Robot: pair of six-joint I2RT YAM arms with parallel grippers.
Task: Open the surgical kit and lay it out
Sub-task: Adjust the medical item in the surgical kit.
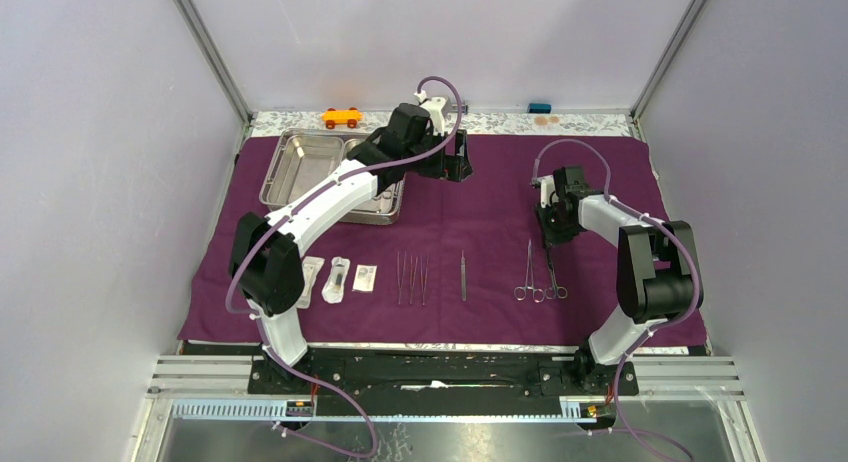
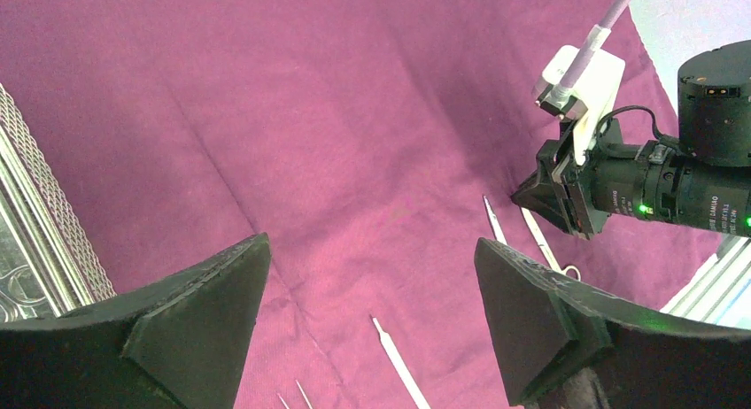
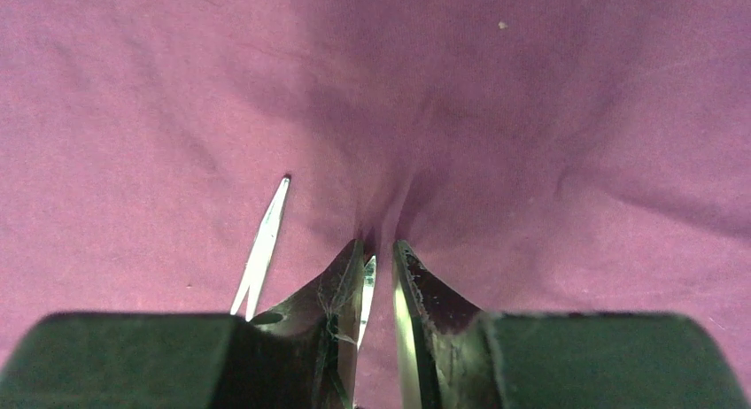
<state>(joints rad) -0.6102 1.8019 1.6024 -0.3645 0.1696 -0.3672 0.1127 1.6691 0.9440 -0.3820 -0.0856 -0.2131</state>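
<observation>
The dark purple cloth wrap (image 1: 480,207) lies spread flat. At its back left stands the steel tray (image 1: 275,167). Along the near side lie three sealed packets (image 1: 338,279), thin tweezers (image 1: 410,279), a scalpel handle (image 1: 463,275) and two ring-handled forceps (image 1: 528,274). My left gripper (image 1: 455,167) (image 2: 370,241) hovers open over bare cloth beside the tray, holding nothing. My right gripper (image 1: 553,237) (image 3: 379,243) presses its fingertips onto the cloth at the right forceps' tip (image 3: 367,289). Its jaws are nearly together, the tip lies in the narrow gap, and the cloth puckers there.
A small orange toy car (image 1: 341,116) and a small blue object (image 1: 540,107) sit on the patterned strip behind the cloth. Grey walls close in left, right and back. The left forceps (image 3: 261,250) lies just left of my right fingers.
</observation>
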